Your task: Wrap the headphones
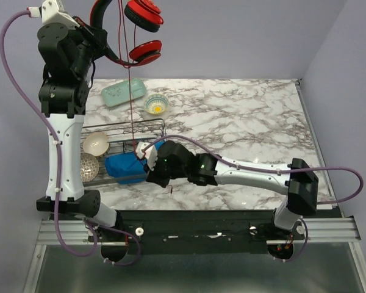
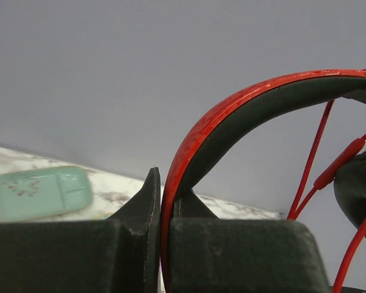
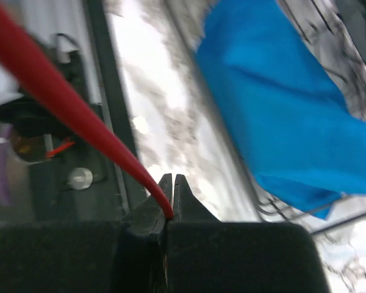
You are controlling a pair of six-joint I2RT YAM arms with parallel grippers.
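The red headphones hang high at the back left. My left gripper (image 1: 97,38) is shut on their black-lined headband (image 1: 101,13), which runs between the jaws in the left wrist view (image 2: 244,101). The gripper's jaws (image 2: 165,183) pinch the band. Two round red cups (image 1: 144,13) dangle to the right of it, and one black pad shows in the left wrist view (image 2: 360,189). The thin red cable (image 1: 130,91) drops straight down to my right gripper (image 1: 141,150), which is shut on it just above the rack. The right wrist view shows the cable (image 3: 67,104) pinched at the jaw tips (image 3: 172,180).
A wire rack (image 1: 125,129) at the left holds a blue cloth (image 1: 125,166), a white bowl (image 1: 96,144) and a net-patterned bowl (image 1: 88,166). A mint green case (image 1: 121,93) and a small patterned bowl (image 1: 155,105) sit behind it. The cloth also shows in the right wrist view (image 3: 280,104).
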